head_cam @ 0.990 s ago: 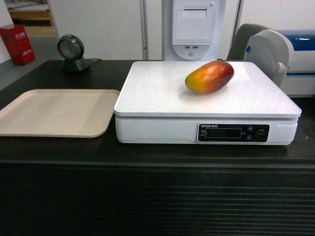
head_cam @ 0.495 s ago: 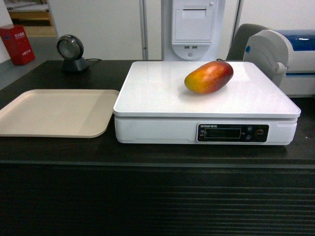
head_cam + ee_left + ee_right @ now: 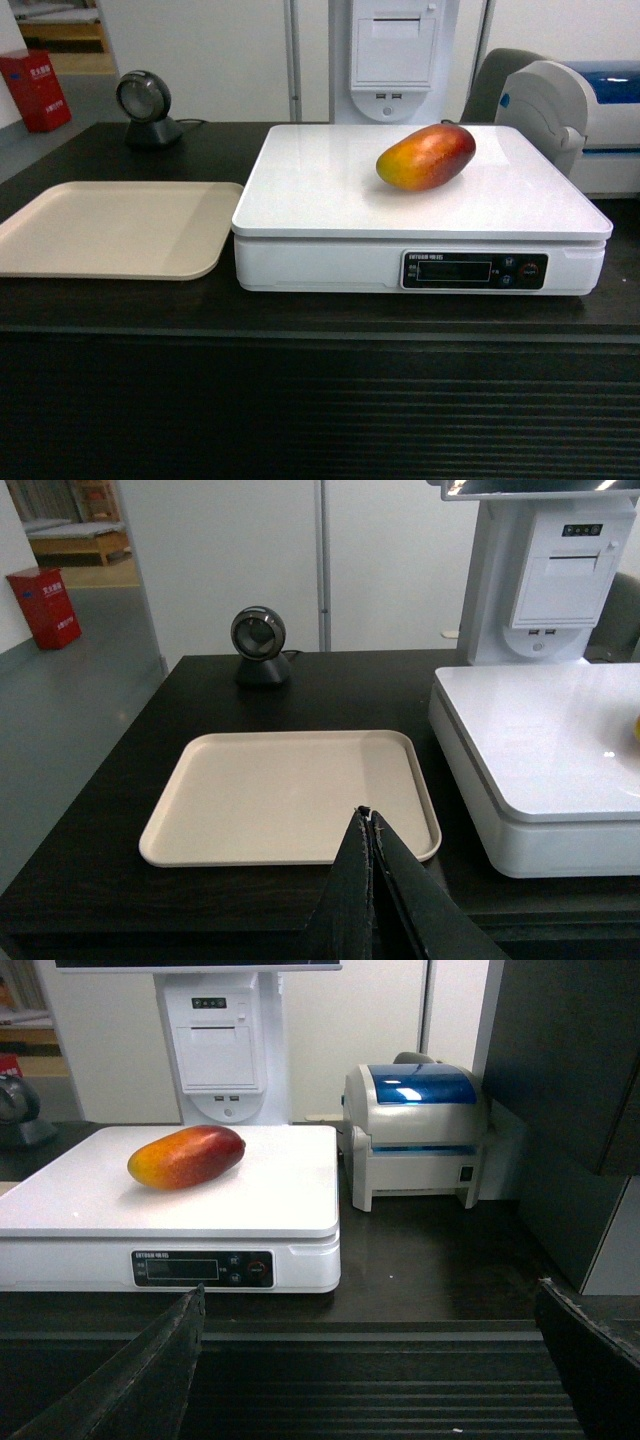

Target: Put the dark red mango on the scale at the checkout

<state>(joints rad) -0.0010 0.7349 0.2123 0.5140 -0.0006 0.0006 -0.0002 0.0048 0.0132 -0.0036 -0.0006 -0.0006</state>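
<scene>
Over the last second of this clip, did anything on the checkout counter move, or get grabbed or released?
Nothing visibly changed. The dark red mango lies on the scale as before, untouched; the slight shift in the head view looks like camera jitter. The beige tray and the round scanner kept their places. No gripper appears in the head view.

White walls (image 3: 220,60) are closing off the room behind the worktop; a grey floor (image 3: 70,710) is stretching away past its left edge; a red box (image 3: 35,90) is standing on that floor by the wall; a wooden shelf (image 3: 80,545) is showing through a doorway at far left; soft, even light is glinting off the glossy surfaces.
</scene>
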